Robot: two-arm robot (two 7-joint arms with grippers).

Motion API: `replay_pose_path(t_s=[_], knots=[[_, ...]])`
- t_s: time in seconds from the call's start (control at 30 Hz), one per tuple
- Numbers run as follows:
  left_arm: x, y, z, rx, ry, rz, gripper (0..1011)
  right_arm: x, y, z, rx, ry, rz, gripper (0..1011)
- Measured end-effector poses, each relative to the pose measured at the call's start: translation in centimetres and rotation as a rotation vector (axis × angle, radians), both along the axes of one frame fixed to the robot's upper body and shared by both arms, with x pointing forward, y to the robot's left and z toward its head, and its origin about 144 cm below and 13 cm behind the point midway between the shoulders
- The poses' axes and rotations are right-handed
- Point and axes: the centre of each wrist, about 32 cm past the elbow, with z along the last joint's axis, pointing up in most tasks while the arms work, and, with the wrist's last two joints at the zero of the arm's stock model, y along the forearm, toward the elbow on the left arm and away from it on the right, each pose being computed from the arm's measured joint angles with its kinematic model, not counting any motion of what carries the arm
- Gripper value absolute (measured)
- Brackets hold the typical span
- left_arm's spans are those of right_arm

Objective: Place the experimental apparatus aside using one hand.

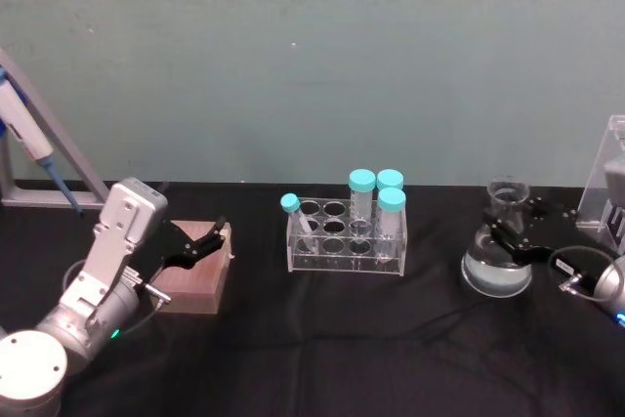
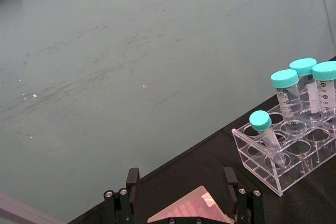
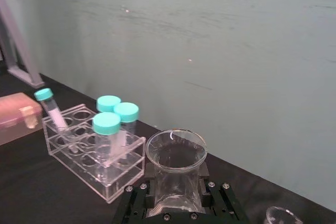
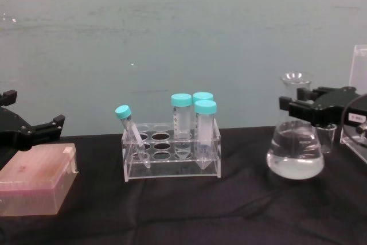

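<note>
While it hangs just above the black table (image 1: 322, 339), your right gripper (image 1: 510, 237) pinches the conical flask (image 1: 497, 266) by its neck.

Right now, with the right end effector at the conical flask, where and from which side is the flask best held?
Grip the conical flask at its narrow neck, coming level from the robot's right, where the right end effector already straddles it. The neck is slim and straight, while the body below flares wide and holds liquid, so keep it upright.

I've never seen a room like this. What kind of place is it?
Probably a science lab bench: a clear rack of capped tubes, a flask of clear liquid, and a pipette on a stand.
</note>
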Motion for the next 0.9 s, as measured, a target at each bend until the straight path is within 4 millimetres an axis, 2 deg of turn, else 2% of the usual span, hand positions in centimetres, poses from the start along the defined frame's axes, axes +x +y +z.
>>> replay_pose_path(t_s=[0.9], knots=[[0.0, 0.0, 0.0, 0.0, 0.0, 0.0, 1000, -0.8, -2.2, -0.4, 0.017, 0.031, -0.152, 458]])
